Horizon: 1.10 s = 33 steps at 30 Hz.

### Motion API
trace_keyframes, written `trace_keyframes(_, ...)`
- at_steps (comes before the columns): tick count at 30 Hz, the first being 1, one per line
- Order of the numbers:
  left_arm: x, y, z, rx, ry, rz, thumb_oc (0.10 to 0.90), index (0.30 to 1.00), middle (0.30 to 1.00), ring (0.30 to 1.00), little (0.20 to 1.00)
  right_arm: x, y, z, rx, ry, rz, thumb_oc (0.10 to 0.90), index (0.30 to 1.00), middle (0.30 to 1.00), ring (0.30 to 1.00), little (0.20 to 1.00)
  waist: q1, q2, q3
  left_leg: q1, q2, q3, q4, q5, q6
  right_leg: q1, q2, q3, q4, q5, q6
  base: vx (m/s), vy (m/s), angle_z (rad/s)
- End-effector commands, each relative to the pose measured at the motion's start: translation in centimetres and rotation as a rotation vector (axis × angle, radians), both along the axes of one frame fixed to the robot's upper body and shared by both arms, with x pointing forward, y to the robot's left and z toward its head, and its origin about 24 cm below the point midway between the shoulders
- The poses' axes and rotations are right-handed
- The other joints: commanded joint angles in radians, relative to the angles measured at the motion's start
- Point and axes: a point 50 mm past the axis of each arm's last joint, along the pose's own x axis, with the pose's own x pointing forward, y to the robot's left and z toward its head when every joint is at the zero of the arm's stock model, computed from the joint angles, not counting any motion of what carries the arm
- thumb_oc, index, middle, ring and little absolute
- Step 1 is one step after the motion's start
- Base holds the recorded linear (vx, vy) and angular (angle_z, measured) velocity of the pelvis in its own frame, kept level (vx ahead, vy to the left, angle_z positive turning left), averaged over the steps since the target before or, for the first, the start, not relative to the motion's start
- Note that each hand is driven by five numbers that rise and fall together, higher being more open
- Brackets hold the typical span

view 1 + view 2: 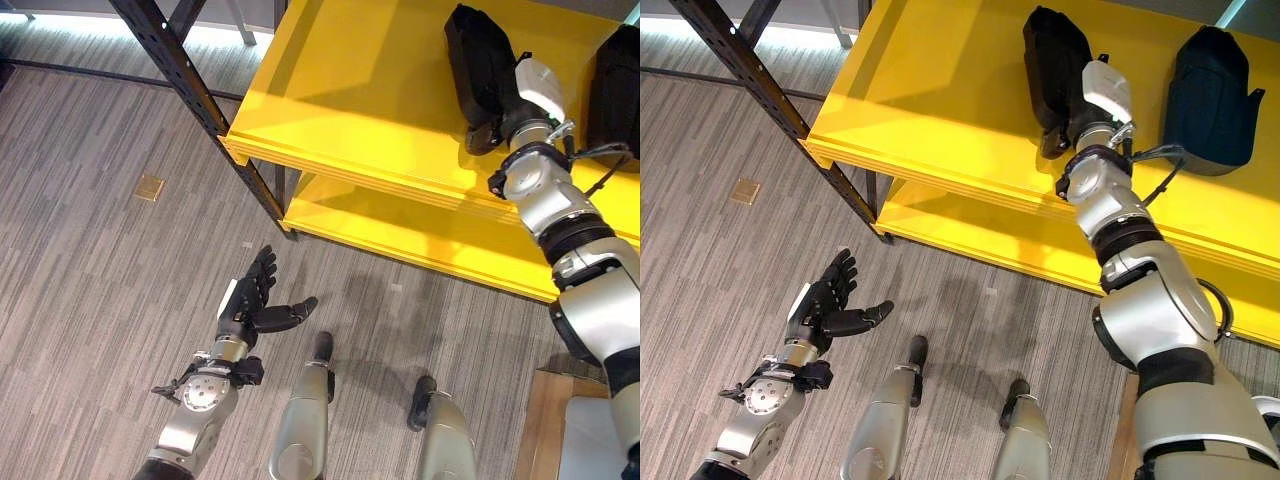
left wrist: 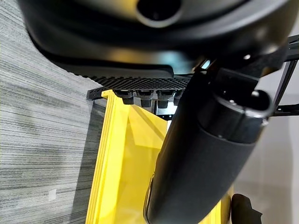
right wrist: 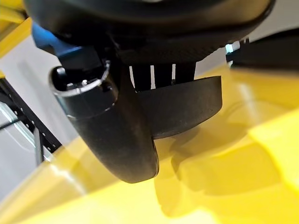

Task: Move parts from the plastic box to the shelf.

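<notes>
The right robot hand point(image 1: 1070, 110) is reaching over the top board of the yellow shelf point(image 1: 940, 120), where a long black part point(image 1: 1052, 60) is lying. The hand is at the part's near end, and its fingers are curled round the part; in the head views they are merging with the dark part, and in the right wrist view a black curved piece point(image 3: 187, 107) is sitting just past the thumb over the yellow board. By the look of it, the part is being set down or is only just resting on the shelf, lengthwise and clear of the front edge so that it will not slip off.

A second part point(image 1: 1208, 85) is sitting on the same board, well apart to the right, leaving room between the two.

The left robot hand point(image 1: 255, 305) is hanging low over the grey floor point(image 1: 90, 280), fingers spread and thumb out, carrying nothing.

No legible writing or label is showing on the parts or shelf.
</notes>
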Motion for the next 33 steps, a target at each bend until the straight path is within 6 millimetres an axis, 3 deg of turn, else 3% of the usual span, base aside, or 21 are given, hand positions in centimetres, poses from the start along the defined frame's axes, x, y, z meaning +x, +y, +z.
trace_keyframes(1, 0.5, -0.8, 4.6, -0.028, -0.234, -0.064, 0.900, 1.000, 1.000, 1.000, 1.000, -1.3, 1.1, 8.5, 0.136, -0.325, 0.029, 0.400, 0.300, 0.300, 0.300, 0.300, 0.008, -0.008, -0.062, -0.004, 0.076, -0.073, 0.092, -0.124, -0.024, 0.074, -0.036, 0.045, -0.142, 0.086, 0.030, 0.00, 0.000, 0.00)
trace_keyframes(3, 0.7, -0.8, 4.7, -0.014, -0.238, -0.052, 0.900, 1.000, 1.000, 1.000, 1.000, -1.1, 2.2, 8.1, 0.300, -0.341, 0.087, 0.400, 0.300, 0.300, 0.300, 0.300, 0.007, -0.007, -0.056, -0.004, 0.075, -0.071, 0.098, -0.130, -0.025, 0.077, -0.036, 0.048, -0.143, 0.083, 0.030, 0.00, 0.000, 0.00)
trace_keyframes(5, 0.8, -0.9, 4.7, -0.011, -0.238, -0.052, 0.900, 1.000, 1.000, 1.000, 1.000, -1.1, 2.5, 8.1, 0.320, -0.342, 0.095, 0.400, 0.300, 0.300, 0.300, 0.300, 0.007, -0.007, -0.058, -0.009, 0.074, -0.073, 0.095, -0.125, -0.024, 0.073, -0.036, 0.047, -0.146, 0.087, 0.029, 0.00, 0.000, 0.00)
trace_keyframes(13, 0.7, -0.9, 4.8, 0.003, -0.234, -0.062, 0.900, 1.000, 1.000, 1.000, 1.000, -1.1, 3.4, 8.5, 0.380, -0.355, 0.130, 0.400, 0.300, 0.300, 0.300, 0.300, 0.014, -0.008, -0.052, -0.013, 0.068, -0.078, 0.099, -0.131, -0.023, 0.080, -0.035, 0.046, -0.152, 0.086, 0.031, 0.00, 0.000, 0.00)
trace_keyframes(27, 0.8, -1.1, 4.8, 0.009, -0.232, -0.072, 0.900, 1.000, 1.000, 1.000, 1.000, -1.0, 3.0, 8.5, 0.345, -0.348, 0.089, 0.400, 0.300, 0.300, 0.300, 0.300, 0.022, -0.005, -0.045, -0.022, 0.062, -0.085, 0.107, -0.132, -0.023, 0.082, -0.037, 0.042, -0.151, 0.084, 0.033, 0.00, 0.000, 0.00)
trace_keyframes(28, 0.8, -1.1, 4.8, 0.012, -0.236, -0.070, 0.900, 1.000, 1.000, 1.000, 1.000, -1.0, 3.2, 8.5, 0.352, -0.352, 0.098, 0.698, 0.717, 0.717, 0.717, 0.717, 0.021, -0.005, -0.045, -0.022, 0.062, -0.084, 0.107, -0.133, -0.023, 0.082, -0.037, 0.042, -0.152, 0.084, 0.033, 0.00, 0.000, 0.00)
trace_keyframes(29, 0.8, -1.1, 4.8, 0.013, -0.236, -0.072, 0.900, 1.000, 1.000, 1.000, 1.000, -1.0, 3.3, 8.6, 0.359, -0.356, 0.106, 0.900, 1.000, 1.000, 1.000, 1.000, 0.022, -0.004, -0.044, -0.023, 0.062, -0.085, 0.109, -0.133, -0.022, 0.081, -0.037, 0.042, -0.151, 0.084, 0.033, 0.00, 0.000, 0.00)
trace_keyframes(33, 0.7, -1.0, 4.8, 0.014, -0.233, -0.072, 0.900, 1.000, 1.000, 1.000, 1.000, -1.1, 3.9, 8.9, 0.358, -0.363, 0.139, 0.900, 1.000, 1.000, 1.000, 1.000, 0.024, -0.006, -0.043, -0.027, 0.061, -0.087, 0.114, -0.134, -0.022, 0.079, -0.036, 0.043, -0.147, 0.082, 0.032, 0.00, 0.000, 0.00)
